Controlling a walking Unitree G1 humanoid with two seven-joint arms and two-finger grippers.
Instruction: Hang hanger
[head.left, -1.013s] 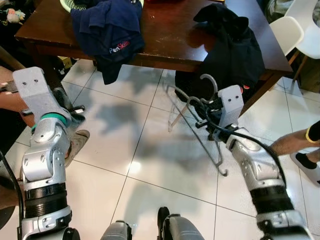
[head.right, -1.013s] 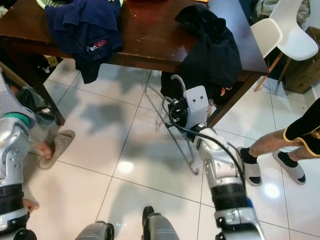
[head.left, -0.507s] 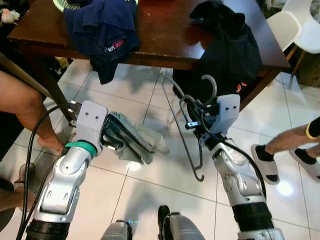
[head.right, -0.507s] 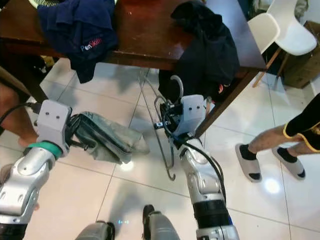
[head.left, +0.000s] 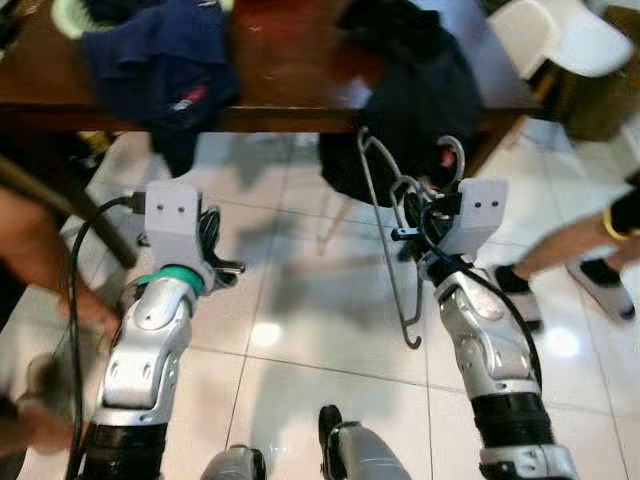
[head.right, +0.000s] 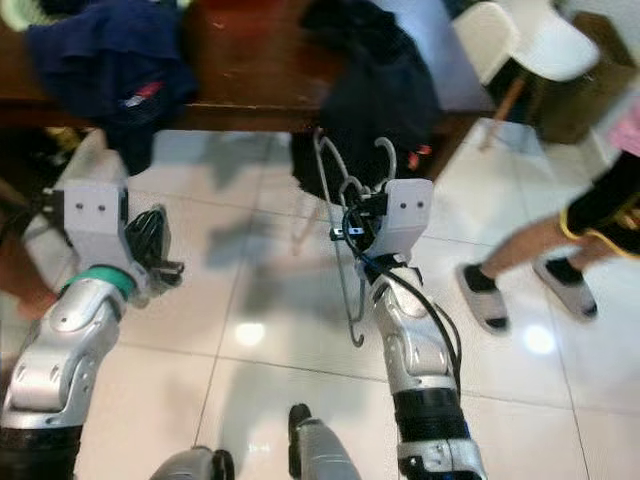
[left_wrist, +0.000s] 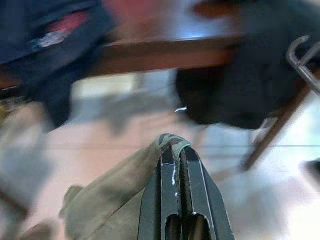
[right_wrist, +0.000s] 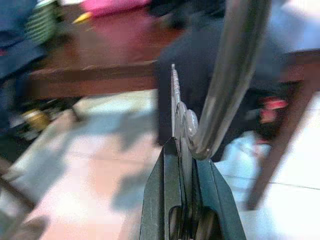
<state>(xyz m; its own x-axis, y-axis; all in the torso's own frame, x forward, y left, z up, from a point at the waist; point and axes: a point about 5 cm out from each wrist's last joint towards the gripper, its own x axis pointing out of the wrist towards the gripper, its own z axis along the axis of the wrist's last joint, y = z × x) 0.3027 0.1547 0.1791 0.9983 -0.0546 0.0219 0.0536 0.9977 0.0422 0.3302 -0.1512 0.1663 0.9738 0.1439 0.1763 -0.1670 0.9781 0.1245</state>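
We hold the wire hanger (head.left: 385, 235) in our right gripper (right_wrist: 184, 135), whose two black fingers are clenched on its metal wire near the hook (head.left: 452, 152); in the right wrist view the thick silver wire crosses just past the fingertips. The hanger's long axis runs nearly up and down, the hook at the top beside the gripper and the lower corner hanging free over the white tiled floor (head.left: 300, 360), clear of it. The wooden table (head.left: 290, 60) stands ahead of us, a black garment (head.left: 410, 100) draped over its near edge just behind the hanger and a navy garment (head.left: 160, 70) further to our left. Our left gripper (left_wrist: 176, 155) is pinched on a fold of olive cloth (left_wrist: 115, 205) and sits well apart from the hanger, so the right arm is the one placed to carry the hook. No rail or peg can be made out, so we judge the hook must travel onward before it can catch. A person's sandalled feet (head.left: 590, 290) stand near our right.
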